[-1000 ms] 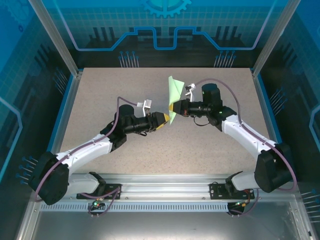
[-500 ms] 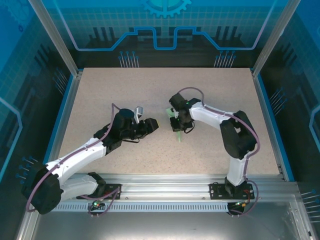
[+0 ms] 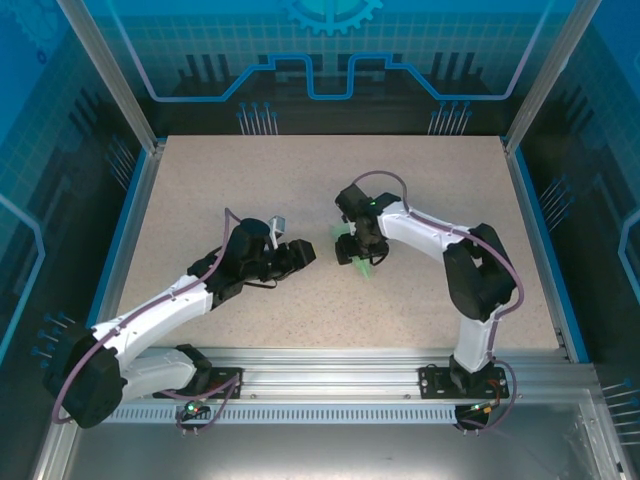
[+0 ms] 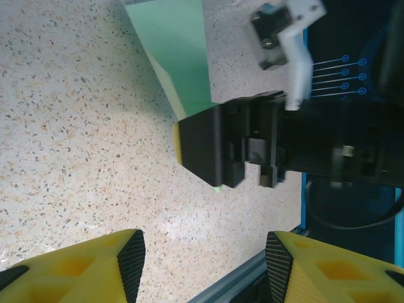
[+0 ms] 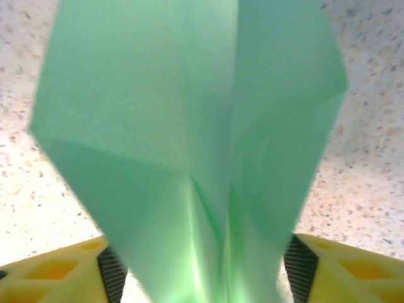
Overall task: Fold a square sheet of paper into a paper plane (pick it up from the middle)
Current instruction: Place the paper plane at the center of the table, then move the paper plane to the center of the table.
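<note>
Fingers of the left gripper [image 4: 205, 251] were seen spread and empty, well above the speckled table [image 4: 76, 126]. Just beyond, the paper plane [image 5: 189, 126] was seen down at the table between the parted jaws of the right gripper [image 5: 202, 268], with no pinch seen. Folding was judged done, with set-down in hand. A clean lift-off clear of the wings was called for next.

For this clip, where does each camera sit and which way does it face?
Top external: above and behind the bases, looking down on the table; both arms, left gripper and right gripper show.
Left wrist: on the left arm, looking past the left fingers across the table at the right gripper and paper plane.
Right wrist: on the right arm, looking down close at the paper plane between the right fingers.
Shared: both wrist views catch the paper plane against the speckled table.
</note>
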`<state>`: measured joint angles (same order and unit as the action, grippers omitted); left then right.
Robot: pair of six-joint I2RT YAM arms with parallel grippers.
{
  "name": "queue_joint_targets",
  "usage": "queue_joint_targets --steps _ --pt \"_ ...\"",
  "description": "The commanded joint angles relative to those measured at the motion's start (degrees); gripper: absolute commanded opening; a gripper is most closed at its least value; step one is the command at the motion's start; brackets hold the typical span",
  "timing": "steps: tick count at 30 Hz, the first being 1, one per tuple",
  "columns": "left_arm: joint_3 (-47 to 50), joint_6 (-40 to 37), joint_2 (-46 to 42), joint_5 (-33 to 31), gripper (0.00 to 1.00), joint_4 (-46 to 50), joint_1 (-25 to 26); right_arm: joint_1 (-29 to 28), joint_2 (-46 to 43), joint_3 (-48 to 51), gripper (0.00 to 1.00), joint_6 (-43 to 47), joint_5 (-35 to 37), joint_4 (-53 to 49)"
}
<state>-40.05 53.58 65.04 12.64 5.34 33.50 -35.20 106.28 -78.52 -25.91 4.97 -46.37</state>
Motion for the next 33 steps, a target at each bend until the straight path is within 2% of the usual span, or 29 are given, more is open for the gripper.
queue_joint_targets --steps 1,5,9,10,13,19,26,29,33 --pt "-2.52 -1.28 0.78 0.14 0.57 0.47 0.22 0.61 -1.79 1.1 0.74 0.66 0.21 -1.62" --pt "-2.8 -1.27 1.32 0.63 0.57 0.5 0.21 0.93 -2.63 3.04 0.79 0.4 1.19 -0.85" --pt "-2.74 -1.28 1.28 0.63 0.57 0.64 0.2 0.84 -6.96 4.99 0.8 1.24 2.63 1.14" --pt "-2.7 -1.29 1.19 0.56 0.57 0.65 0.24 0.84 -7.91 5.21 0.79 1.38 3.54 1.28" --pt "-2.74 -1.18 1.57 0.45 0.57 0.55 0.3 0.66 -9.94 6.34 0.67 2.7 3.23 3.04" --pt "-3.76 -1.25 2.94 0.87 0.57 0.54 0.52 0.37 -6.65 5.7 0.67 4.88 0.14 3.98" --pt "-4.26 -1.6 3.87 0.89 0.57 1.07 0.79 -0.26 -3.62 4.08 0.73 5.43 0.65 3.18" --pt "-4.25 -1.64 3.96 0.82 0.58 1.15 0.89 -0.62 -2.73 3.39 0.62 6.05 0.22 2.91" --pt "-4.36 -1.48 4.31 0.89 0.58 1.17 0.97 -0.66 -1.21 2.85 0.62 6.14 0.79 2.53"
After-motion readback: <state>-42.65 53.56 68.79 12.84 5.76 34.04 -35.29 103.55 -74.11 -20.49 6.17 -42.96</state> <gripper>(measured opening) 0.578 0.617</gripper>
